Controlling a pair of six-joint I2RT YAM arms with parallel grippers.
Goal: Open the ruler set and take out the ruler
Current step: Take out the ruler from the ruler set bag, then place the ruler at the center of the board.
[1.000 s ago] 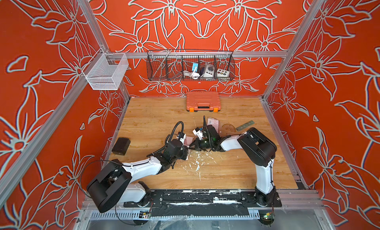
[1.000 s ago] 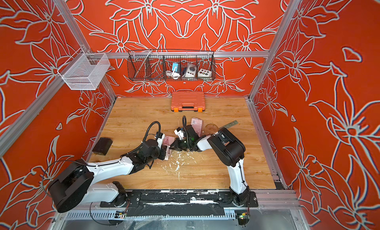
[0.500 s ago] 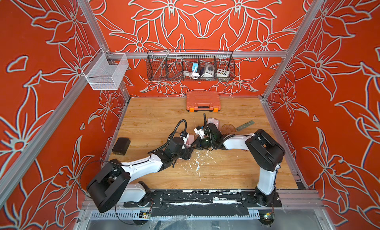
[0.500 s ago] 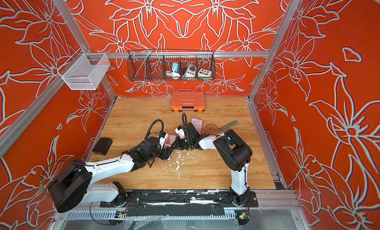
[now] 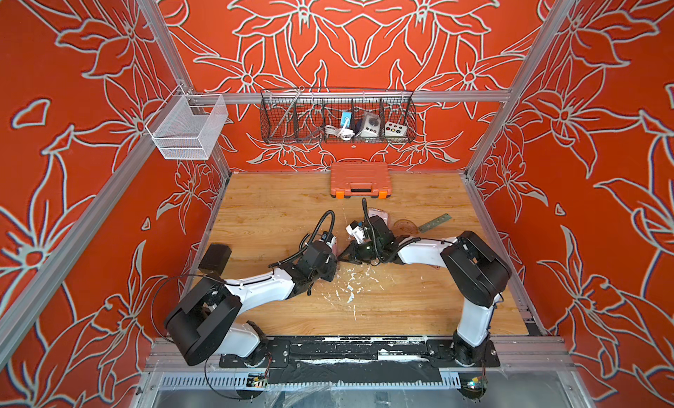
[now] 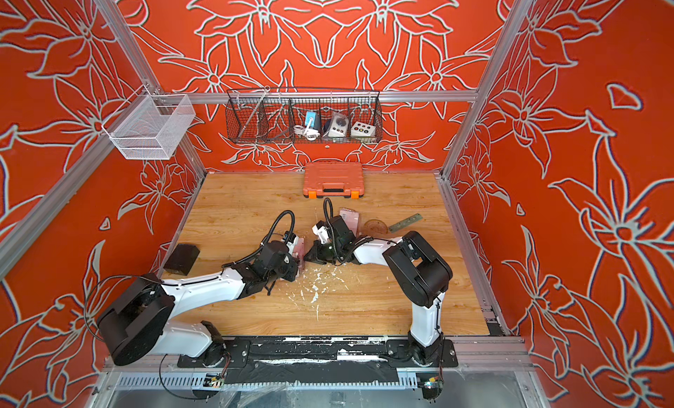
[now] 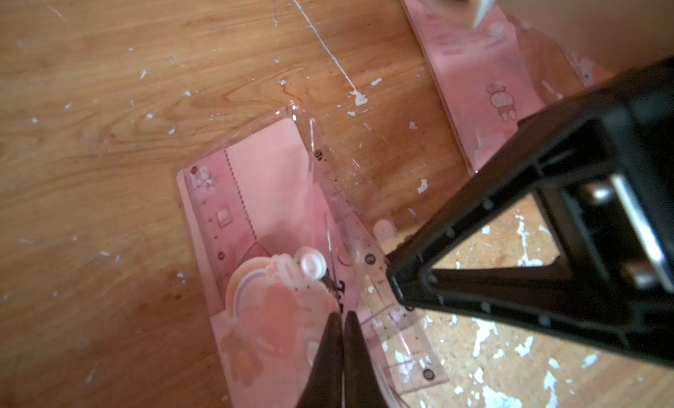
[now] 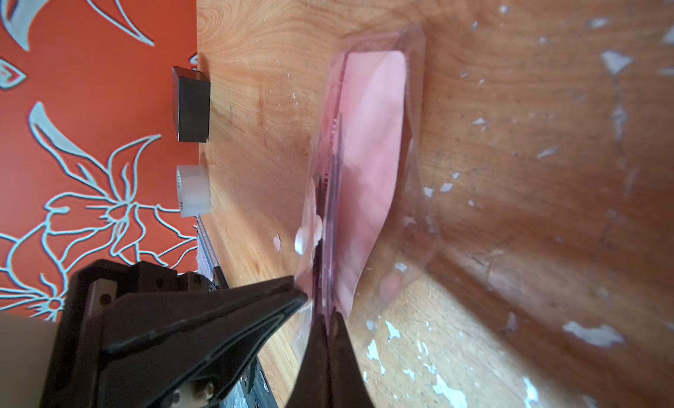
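Note:
The ruler set (image 7: 270, 220) is a clear snap pouch with a pink card and see-through rulers, lying at mid-table between both arms. A clear ruler (image 7: 408, 337) sticks out of its open end. My left gripper (image 7: 343, 316) is shut on the pouch's front sheet near the white snap (image 7: 310, 265). My right gripper (image 8: 328, 316) is shut on the pouch's edge, where the pink sheets stand on edge (image 8: 368, 150). In both top views the two grippers meet tip to tip, left gripper (image 5: 334, 265), right gripper (image 5: 344, 256), with a little pink of the ruler set (image 6: 299, 247) showing.
An orange tool case (image 5: 360, 179) lies at the back. A protractor (image 5: 405, 225), a grey-green ruler (image 5: 434, 222) and another pink pack (image 7: 474, 78) lie behind the right arm. A black box (image 5: 215, 257) and a white tape roll (image 8: 193, 191) sit by the left wall. White flecks (image 5: 350, 282) litter the wood.
The right arm's elbow has swung out to the right while its gripper stayed at the pouch. The left gripper has shifted slightly toward the back.

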